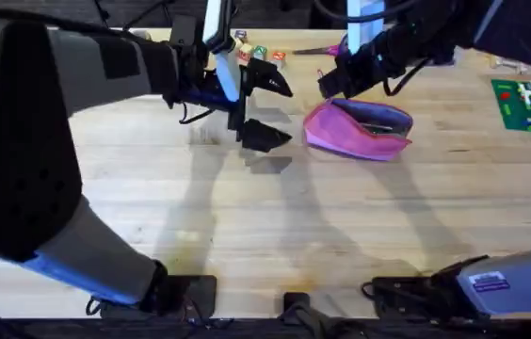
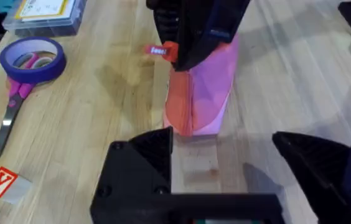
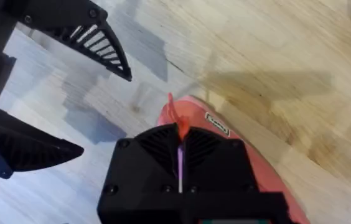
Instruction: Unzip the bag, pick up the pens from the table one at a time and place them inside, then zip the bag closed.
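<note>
The pink bag [image 1: 355, 129] lies on the wooden table [image 1: 275, 226], right of centre at the back. Its mouth gapes on top, showing blue-grey lining and something dark inside. The pens are hidden. My right gripper [image 1: 333, 87] is shut on the bag's left end; in the right wrist view the fingers [image 3: 180, 134] pinch the bag's orange-red zipper pull. My left gripper [image 1: 270, 111] hovers open just left of the bag, holding nothing. From the left wrist, the bag [image 2: 208, 93] lies ahead of my open left gripper [image 2: 225, 155], with the right gripper [image 2: 191, 37] hiding its far end.
Purple-handled scissors [image 2: 10, 109], a purple tape roll [image 2: 32, 59], a clear box with a yellow label [image 2: 42, 15] and a lettered block [image 2: 1, 183] lie behind the bag. A green board [image 1: 529, 104] sits far right. The near table is bare wood.
</note>
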`<state>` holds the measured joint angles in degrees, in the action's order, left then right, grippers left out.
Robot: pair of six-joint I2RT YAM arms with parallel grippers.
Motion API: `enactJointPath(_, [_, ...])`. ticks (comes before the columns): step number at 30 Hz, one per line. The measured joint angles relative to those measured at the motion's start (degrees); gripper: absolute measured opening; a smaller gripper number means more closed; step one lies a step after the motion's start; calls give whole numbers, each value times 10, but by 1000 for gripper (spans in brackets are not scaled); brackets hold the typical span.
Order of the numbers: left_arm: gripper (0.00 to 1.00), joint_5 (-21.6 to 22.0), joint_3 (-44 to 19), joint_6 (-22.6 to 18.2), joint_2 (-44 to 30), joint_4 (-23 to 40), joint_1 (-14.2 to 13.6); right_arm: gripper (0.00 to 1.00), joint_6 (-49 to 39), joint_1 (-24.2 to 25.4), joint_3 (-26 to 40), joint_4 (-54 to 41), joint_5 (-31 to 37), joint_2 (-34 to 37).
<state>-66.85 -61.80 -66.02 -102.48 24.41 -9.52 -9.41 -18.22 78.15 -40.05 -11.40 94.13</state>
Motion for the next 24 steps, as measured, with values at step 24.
enactJointPath(24, [993, 10, 0, 66, -35, -85, -42, 30, 0, 0, 0, 2, 0, 0])
